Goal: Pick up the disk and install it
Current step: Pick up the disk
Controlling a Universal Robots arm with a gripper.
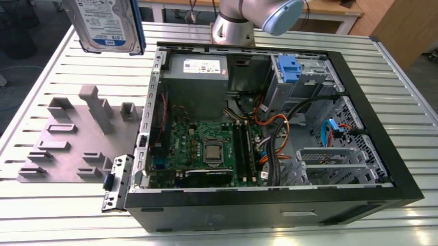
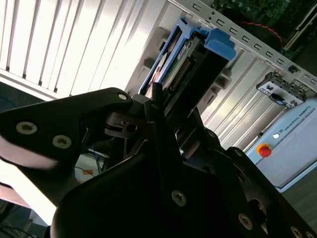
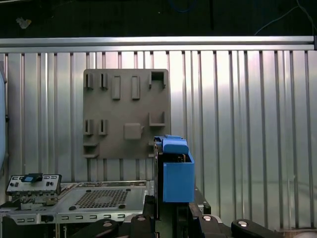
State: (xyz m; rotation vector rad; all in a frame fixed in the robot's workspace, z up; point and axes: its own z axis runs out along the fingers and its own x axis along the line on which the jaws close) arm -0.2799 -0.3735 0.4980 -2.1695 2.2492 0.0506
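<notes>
Disk: the disk hung in the air at the exterior view's far left, label toward the camera, high above the slatted table and outside the open computer case.
Gripper: in the second wrist view the gripper was clamped on one end of the disk, with the blue rails pointing away from it.
Holder plate: a grey holder plate lay on the table just to the left of the case, below the lifted disk.
Drive bay: at the case's far right corner, another blue carrier sat in the metal cage, near the power-supply box.
Step in hand: by my reading, the carry – the disk was picked up and not yet installed.
Doing it well: the grip should stay firm and square so the disk does not twist. The path should stay above the case wall and clear of the loose cables – they lie close to the cage.
</notes>
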